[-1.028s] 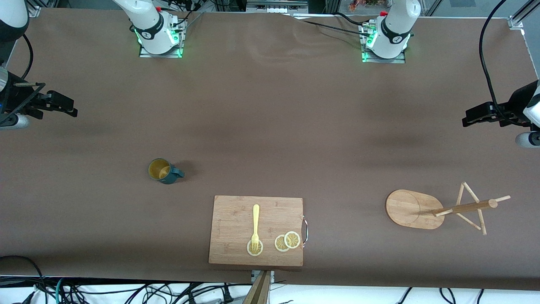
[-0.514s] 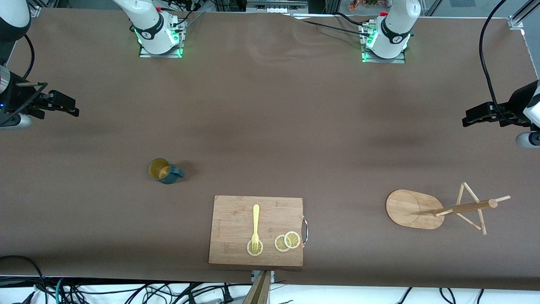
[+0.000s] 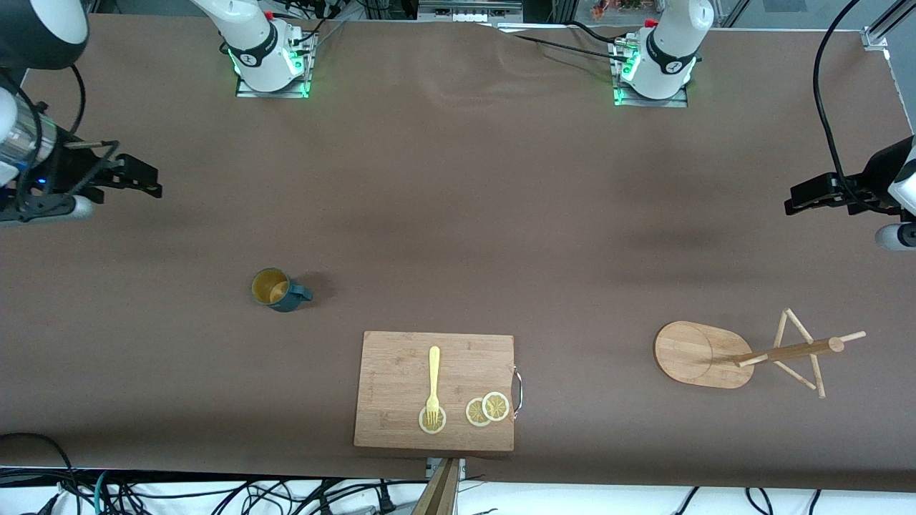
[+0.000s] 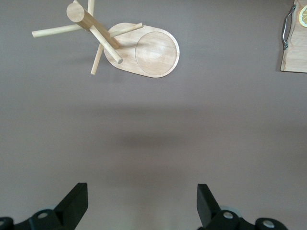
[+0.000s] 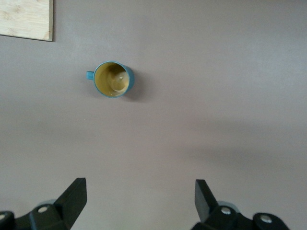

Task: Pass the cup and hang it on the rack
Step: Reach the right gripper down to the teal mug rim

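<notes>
The dark teal cup [image 3: 275,289] stands upright on the table toward the right arm's end, its handle toward the left arm's end; its tan inside shows in the right wrist view [image 5: 113,79]. The bamboo rack [image 3: 698,354] stands toward the left arm's end and also shows in the left wrist view [image 4: 148,50]. My right gripper [image 3: 147,187] is open and empty over bare table at the right arm's end, apart from the cup; it shows in its wrist view [image 5: 140,191]. My left gripper [image 3: 791,202] is open and empty over bare table at the left arm's end [image 4: 142,194].
A rectangular wooden cutting board [image 3: 401,365] lies near the table's front edge, between cup and rack. On it are a yellow fork [image 3: 433,379] and lemon slices [image 3: 486,409]. Cables hang past the table's front edge.
My right gripper has moved a little toward the middle of the table. The left arm, the cup and the rack have not moved.
</notes>
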`<action>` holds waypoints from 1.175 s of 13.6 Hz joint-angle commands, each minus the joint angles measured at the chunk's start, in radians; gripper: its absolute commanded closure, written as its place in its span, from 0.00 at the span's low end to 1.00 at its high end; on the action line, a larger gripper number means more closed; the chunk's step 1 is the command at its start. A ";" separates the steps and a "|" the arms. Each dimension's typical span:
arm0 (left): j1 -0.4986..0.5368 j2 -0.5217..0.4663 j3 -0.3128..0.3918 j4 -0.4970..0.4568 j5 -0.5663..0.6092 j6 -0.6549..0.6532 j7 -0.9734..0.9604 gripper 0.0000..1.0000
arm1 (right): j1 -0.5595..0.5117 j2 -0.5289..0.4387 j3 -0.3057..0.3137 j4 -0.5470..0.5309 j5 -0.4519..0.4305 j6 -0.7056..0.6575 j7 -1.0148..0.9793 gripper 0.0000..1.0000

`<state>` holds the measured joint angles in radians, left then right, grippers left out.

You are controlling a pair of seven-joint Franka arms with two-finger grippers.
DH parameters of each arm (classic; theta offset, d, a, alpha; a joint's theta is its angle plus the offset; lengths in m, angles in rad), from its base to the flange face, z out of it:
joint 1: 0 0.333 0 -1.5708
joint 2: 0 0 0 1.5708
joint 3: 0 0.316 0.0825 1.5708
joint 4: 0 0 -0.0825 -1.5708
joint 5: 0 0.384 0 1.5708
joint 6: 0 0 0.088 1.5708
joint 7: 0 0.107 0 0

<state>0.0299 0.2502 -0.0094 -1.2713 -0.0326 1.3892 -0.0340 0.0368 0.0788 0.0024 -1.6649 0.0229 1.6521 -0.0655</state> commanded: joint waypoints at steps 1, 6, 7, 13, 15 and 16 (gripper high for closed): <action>-0.005 0.014 0.002 0.035 0.023 -0.012 -0.009 0.00 | 0.032 0.067 0.001 -0.012 -0.014 0.056 0.033 0.00; -0.004 0.020 0.003 0.035 0.023 -0.010 -0.009 0.00 | 0.032 0.162 0.002 -0.097 -0.011 0.354 0.035 0.00; -0.004 0.020 0.005 0.035 0.023 -0.010 -0.007 0.00 | 0.034 0.173 0.002 -0.133 -0.009 0.429 0.035 0.00; 0.021 0.021 0.011 0.035 0.022 -0.009 -0.006 0.00 | 0.072 0.271 0.002 -0.283 -0.008 0.754 0.096 0.00; 0.024 0.020 0.011 0.033 0.023 -0.010 -0.006 0.00 | 0.074 0.298 0.002 -0.315 -0.008 0.827 0.099 0.00; 0.022 0.020 0.011 0.033 0.023 -0.010 -0.009 0.00 | 0.074 0.311 0.002 -0.328 -0.006 0.850 0.105 0.02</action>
<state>0.0521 0.2570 0.0053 -1.2702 -0.0326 1.3892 -0.0340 0.1088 0.3848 0.0036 -1.9574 0.0222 2.4489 0.0154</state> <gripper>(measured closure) 0.000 0.000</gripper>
